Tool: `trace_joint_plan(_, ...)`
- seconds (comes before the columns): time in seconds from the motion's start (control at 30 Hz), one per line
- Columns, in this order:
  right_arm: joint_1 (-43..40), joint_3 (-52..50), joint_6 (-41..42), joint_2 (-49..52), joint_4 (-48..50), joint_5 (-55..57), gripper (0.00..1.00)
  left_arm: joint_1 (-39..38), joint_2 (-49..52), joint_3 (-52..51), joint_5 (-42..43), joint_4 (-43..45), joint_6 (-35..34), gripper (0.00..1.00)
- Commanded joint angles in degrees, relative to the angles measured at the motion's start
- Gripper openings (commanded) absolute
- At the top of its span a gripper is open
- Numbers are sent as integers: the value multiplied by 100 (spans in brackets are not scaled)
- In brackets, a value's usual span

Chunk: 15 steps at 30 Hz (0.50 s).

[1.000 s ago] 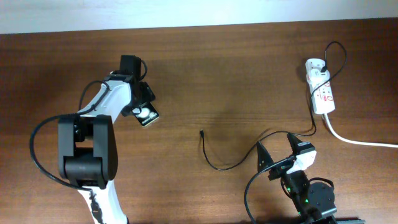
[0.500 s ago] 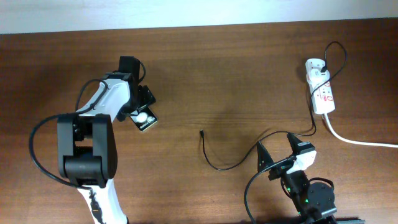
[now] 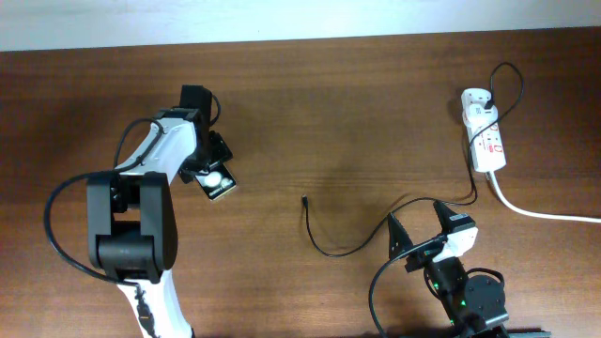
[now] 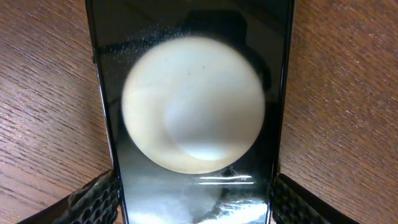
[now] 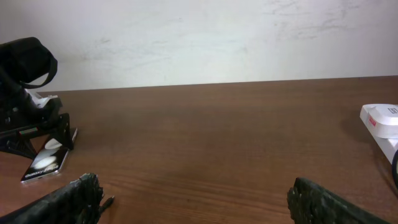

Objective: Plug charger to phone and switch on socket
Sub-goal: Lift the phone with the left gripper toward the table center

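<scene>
The phone (image 3: 220, 184) is a black slab with white round patches, lying on the left part of the table. My left gripper (image 3: 208, 165) is shut on it. In the left wrist view the phone (image 4: 194, 106) fills the gap between the two fingers (image 4: 196, 208). The charger cable (image 3: 331, 252) lies loose mid-table, its plug tip (image 3: 304, 200) free. It runs back to the white adapter (image 3: 473, 99) in the socket (image 3: 488, 143) at the far right. My right gripper (image 3: 421, 246) is open and empty near the front edge. In the right wrist view (image 5: 199, 208) the plug tip (image 5: 107, 201) lies by its left finger.
The socket's thick white cord (image 3: 545, 214) runs off the right edge. A white wall stands behind the far table edge (image 5: 205, 84). In the right wrist view the phone (image 5: 46, 158) and the left arm sit at the far left, and the socket end (image 5: 382, 119) at the right.
My left gripper has shifted the phone slightly toward the front of the table, turning it a little. The right arm and the cable have not moved.
</scene>
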Motion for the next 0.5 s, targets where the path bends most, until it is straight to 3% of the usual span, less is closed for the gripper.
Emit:
trace_joint_plan(0.0,-39,-42,-61,-37,-17,-31,99,28,533,-170,337,-240,72,52)
trace_joint_plan(0.2,-39,-42,-61,-37,-17,-31,99,-310,531,765,518,-752,74,38)
trace_joint_plan(0.47,-39,-42,-61,-37,-17,-31,99,-1362,531,1735,905,-896,68,36)
